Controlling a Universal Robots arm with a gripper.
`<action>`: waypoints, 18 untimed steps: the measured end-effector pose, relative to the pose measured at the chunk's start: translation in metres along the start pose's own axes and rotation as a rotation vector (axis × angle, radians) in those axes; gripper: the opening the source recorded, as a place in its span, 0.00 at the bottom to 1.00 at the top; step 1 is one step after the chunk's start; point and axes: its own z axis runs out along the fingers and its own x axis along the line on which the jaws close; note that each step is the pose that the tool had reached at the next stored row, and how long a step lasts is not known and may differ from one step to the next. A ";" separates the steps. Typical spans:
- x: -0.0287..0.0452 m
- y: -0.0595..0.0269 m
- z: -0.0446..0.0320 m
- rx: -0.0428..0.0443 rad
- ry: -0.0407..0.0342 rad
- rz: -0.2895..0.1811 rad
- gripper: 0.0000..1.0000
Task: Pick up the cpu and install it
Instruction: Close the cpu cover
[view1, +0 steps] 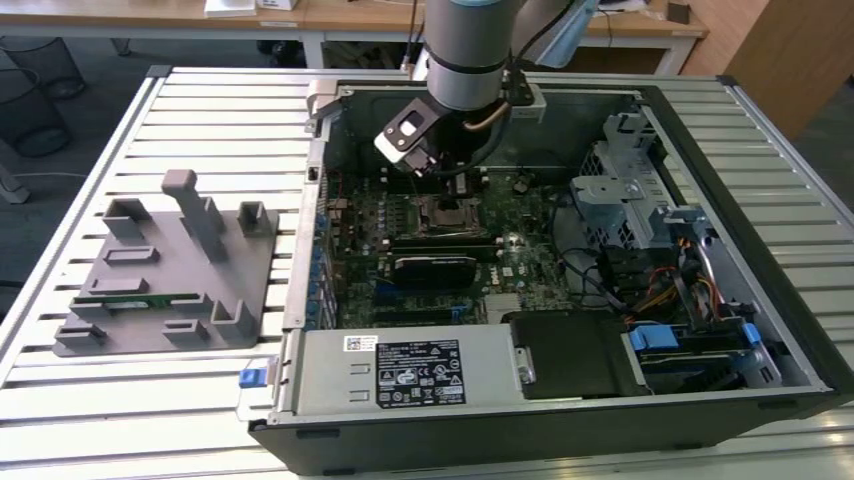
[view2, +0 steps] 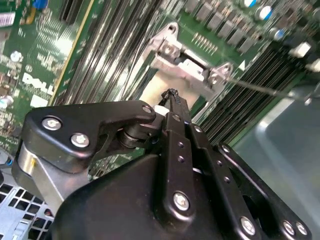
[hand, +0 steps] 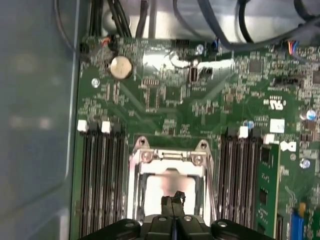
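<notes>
The gripper (hand: 172, 201), fingertips together with nothing between them, hangs just over the cpu (hand: 157, 186), which lies flat inside the socket frame (hand: 170, 156). Any push down should be straight and gentle, I judge, keeping it level. Printed stickers (view1: 416, 372) mark the power supply (view1: 334, 385); white lettering dots the board (hand: 165, 100).
</notes>
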 end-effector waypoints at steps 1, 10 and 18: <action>0.0001 -0.0022 0.0003 -0.0005 0.0001 0.000 0.11; 0.0015 -0.0145 0.0046 -0.0006 0.0007 -0.001 0.11; 0.0022 -0.0162 0.0116 -0.0006 0.0007 -0.001 0.11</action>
